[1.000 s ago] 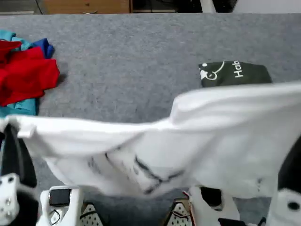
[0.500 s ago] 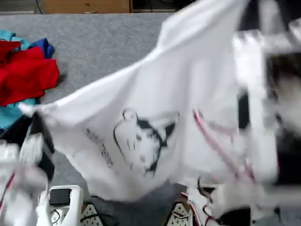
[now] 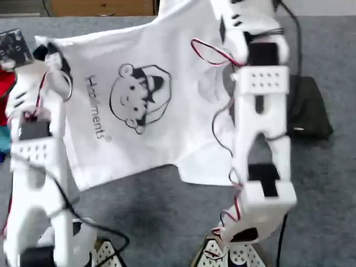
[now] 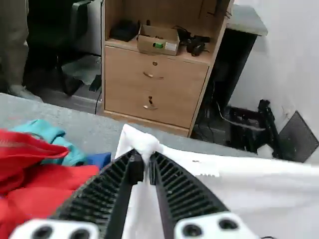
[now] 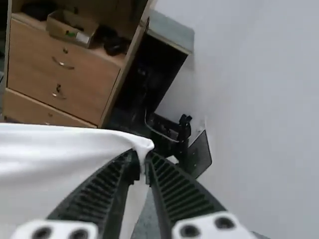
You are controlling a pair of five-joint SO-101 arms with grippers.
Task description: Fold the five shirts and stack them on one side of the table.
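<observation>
A white shirt point(image 3: 144, 105) with a cartoon face print hangs spread in the air between both arms, above the grey table point(image 3: 167, 222). My left gripper point(image 4: 141, 167) is shut on one white corner of the shirt point(image 4: 137, 142), at the left in the high view. My right gripper point(image 5: 141, 164) is shut on the opposite corner of the shirt point(image 5: 65, 149), beyond the top edge of the high view. A folded dark green shirt point(image 3: 311, 111) lies on the table at the right, partly behind the right arm. Red, teal and blue shirts point(image 4: 35, 164) lie piled at the table's left edge.
Beyond the table's far edge stand a wooden drawer cabinet point(image 4: 154, 84) and a white wall point(image 5: 259, 99). The arm bases point(image 3: 222, 250) stand at the near table edge. Bare grey table shows under the hanging shirt.
Both arms have swung the white shirt away from the near edge; it now hangs spread with the cartoon face print facing the high camera. Both arms moved down.
</observation>
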